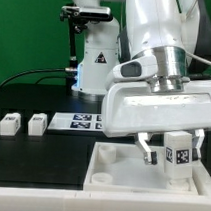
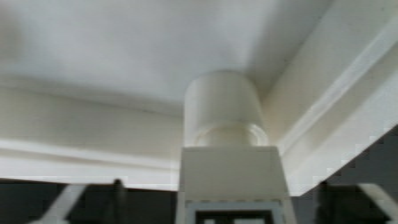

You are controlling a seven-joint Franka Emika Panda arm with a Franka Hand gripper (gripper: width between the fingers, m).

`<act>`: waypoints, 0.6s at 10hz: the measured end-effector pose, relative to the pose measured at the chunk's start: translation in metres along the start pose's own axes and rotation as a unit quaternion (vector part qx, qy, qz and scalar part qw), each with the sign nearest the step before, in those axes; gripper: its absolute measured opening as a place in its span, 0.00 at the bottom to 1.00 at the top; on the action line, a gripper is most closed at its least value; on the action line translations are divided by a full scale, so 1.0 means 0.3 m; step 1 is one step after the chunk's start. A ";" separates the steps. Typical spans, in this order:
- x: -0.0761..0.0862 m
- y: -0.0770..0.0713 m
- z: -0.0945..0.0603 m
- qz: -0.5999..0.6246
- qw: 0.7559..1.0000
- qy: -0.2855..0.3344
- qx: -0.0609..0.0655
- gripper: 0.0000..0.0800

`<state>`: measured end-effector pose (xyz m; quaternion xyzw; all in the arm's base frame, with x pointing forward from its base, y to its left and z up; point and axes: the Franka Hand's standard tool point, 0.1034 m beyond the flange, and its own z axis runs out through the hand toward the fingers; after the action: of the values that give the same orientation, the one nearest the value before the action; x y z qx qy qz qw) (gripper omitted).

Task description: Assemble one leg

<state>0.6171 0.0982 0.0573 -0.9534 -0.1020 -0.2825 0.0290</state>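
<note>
One leg point(image 1: 177, 155): upright at four o'clock in the exterior view, over a corner of the panel point(image 1: 115, 169), likely so its round end meets a hole.
Claw point(image 1: 171, 157): straddles the leg; clamped or slightly apart, I cannot tell.
Spare legs point(image 1: 9, 126): nine o'clock, on the worktop point(image 1: 41, 155).

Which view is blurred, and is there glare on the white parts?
Exterior view: fairly sharp; the tag on the leg shows as a clear pattern, but the white arm is bright, with little surface detail. Wrist view: soft and low in contrast; the leg is blurred, and the white panel behind shows only gentle grey shading.
</note>
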 end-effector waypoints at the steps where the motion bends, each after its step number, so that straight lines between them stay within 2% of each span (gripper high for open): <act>1: 0.004 -0.001 -0.003 0.000 1.000 -0.001 0.001 0.80; 4: 0.034 -0.001 -0.035 -0.002 1.000 -0.007 0.003 0.81; 6: 0.067 -0.001 -0.109 -0.005 1.000 -0.022 0.007 0.81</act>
<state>0.6161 0.0984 0.0956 -0.9586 -0.1092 -0.2612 0.0318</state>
